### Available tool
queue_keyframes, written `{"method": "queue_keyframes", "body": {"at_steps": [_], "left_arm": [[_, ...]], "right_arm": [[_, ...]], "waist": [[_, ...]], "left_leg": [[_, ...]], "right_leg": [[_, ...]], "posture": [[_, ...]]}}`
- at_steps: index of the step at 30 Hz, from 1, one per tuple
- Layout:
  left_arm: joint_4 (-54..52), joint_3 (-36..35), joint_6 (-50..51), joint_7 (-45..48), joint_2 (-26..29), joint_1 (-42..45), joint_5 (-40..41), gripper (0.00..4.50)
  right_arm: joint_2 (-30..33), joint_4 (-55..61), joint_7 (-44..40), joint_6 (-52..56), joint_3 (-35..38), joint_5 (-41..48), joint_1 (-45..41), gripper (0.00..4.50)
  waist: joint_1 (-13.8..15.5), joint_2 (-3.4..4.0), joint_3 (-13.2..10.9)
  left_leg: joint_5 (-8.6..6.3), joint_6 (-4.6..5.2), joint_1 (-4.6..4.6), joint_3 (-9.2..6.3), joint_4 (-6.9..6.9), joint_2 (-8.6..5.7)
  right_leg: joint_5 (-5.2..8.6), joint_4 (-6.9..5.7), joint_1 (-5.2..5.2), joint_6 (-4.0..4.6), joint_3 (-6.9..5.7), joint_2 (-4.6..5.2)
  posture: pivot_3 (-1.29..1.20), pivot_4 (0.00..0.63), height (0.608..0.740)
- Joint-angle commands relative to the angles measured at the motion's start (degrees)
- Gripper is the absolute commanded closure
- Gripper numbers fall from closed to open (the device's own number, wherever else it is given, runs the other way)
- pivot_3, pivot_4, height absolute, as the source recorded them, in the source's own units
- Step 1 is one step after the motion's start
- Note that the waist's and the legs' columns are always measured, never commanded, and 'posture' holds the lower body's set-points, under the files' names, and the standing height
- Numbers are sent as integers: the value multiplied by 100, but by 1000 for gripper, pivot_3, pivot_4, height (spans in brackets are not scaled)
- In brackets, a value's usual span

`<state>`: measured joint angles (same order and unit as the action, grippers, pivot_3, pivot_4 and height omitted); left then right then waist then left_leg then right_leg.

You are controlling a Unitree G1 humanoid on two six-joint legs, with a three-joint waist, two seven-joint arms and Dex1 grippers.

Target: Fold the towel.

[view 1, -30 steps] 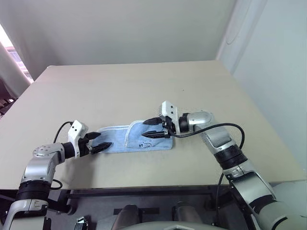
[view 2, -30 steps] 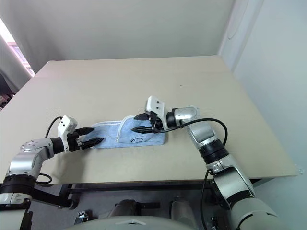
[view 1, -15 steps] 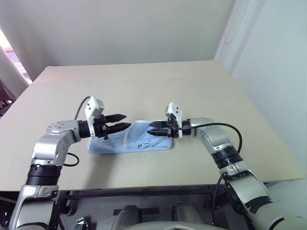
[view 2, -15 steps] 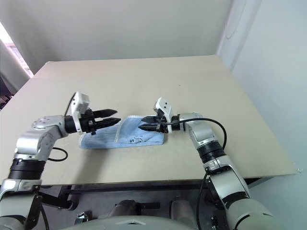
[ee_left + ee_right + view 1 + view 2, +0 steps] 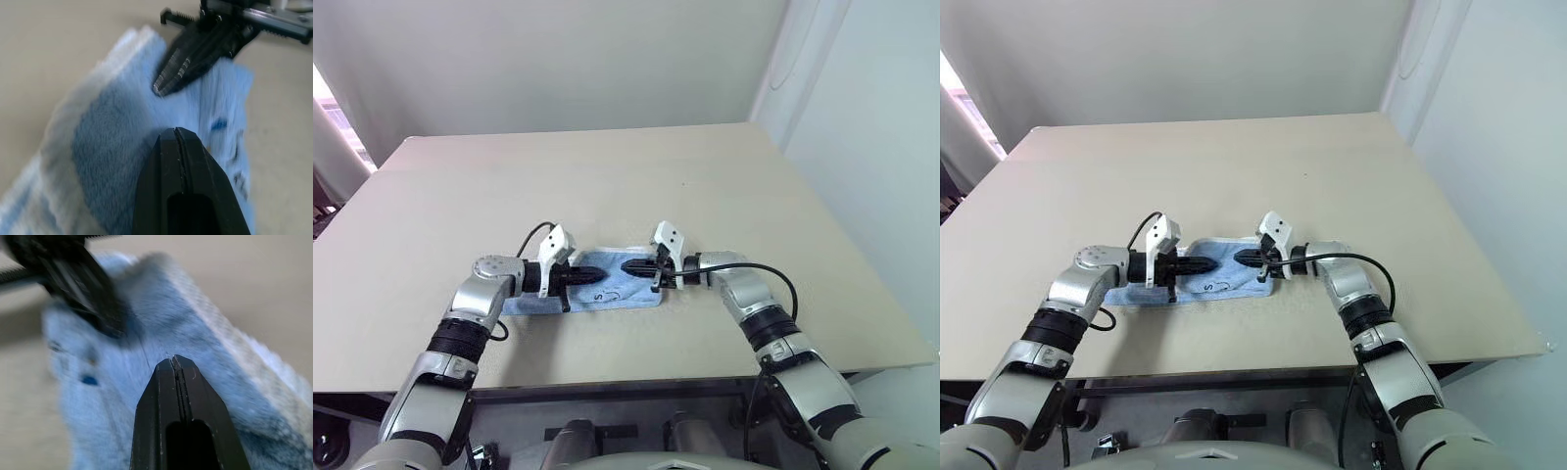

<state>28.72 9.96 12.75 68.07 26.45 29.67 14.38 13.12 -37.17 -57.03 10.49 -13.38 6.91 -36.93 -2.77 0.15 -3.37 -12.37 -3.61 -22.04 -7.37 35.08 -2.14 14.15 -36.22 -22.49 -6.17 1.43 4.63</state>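
The left hand (image 5: 591, 276) and the right hand (image 5: 628, 265) point toward each other over the middle of the towel (image 5: 607, 291), each with its two black fingers pressed together. In both wrist views the fingers show as a single closed wedge with only a thin seam between them, lying low against the blue terry; whether any cloth is caught in either seam cannot be told. The left hand reaches in from the towel's left end, the right hand from its right end, and their tips stand near each other, a little apart, above the cloth.

The towel lies as a narrow, flattened strip on the beige surface (image 5: 607, 186), near the front edge, with a pale stitched border along its far side and small dark ink marks on the near part. A black cable loops from each wrist. A white wall rises behind the surface.
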Motion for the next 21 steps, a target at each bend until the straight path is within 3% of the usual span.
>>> {"method": "queue_keyframes", "body": {"at_steps": [1,8,17,21], "left_arm": [[488,-77,-356,-164,-127,66,-178,4485],[922,-123,-402,-108,-283,89,-188,4485],[826,-369,-234,-83,-192,206,-74,4485],[390,-645,95,-61,-39,257,186,4500]], "right_arm": [[-100,-194,100,-121,-89,-204,-108,4500],[-37,-244,-87,-127,-306,-497,-14,4500],[-92,-209,-216,1,-28,-277,-155,4500],[-121,84,-321,238,213,35,-244,3579]], "waist": [[8,0,0],[13,-1,3],[10,-1,3],[3,-2,2]], "left_leg": [[0,0,0,0,2,0],[-1,-1,68,-2,-4,0],[-1,-1,68,-9,-4,-1],[-1,-1,64,-9,-3,-1]], "right_leg": [[2,0,1,-3,0,0],[26,0,66,-2,0,2],[26,1,67,-2,0,2],[26,1,63,-2,0,1]], "posture": [[0,0,731],[0,0,731],[0,0,731],[0,0,731]]}}
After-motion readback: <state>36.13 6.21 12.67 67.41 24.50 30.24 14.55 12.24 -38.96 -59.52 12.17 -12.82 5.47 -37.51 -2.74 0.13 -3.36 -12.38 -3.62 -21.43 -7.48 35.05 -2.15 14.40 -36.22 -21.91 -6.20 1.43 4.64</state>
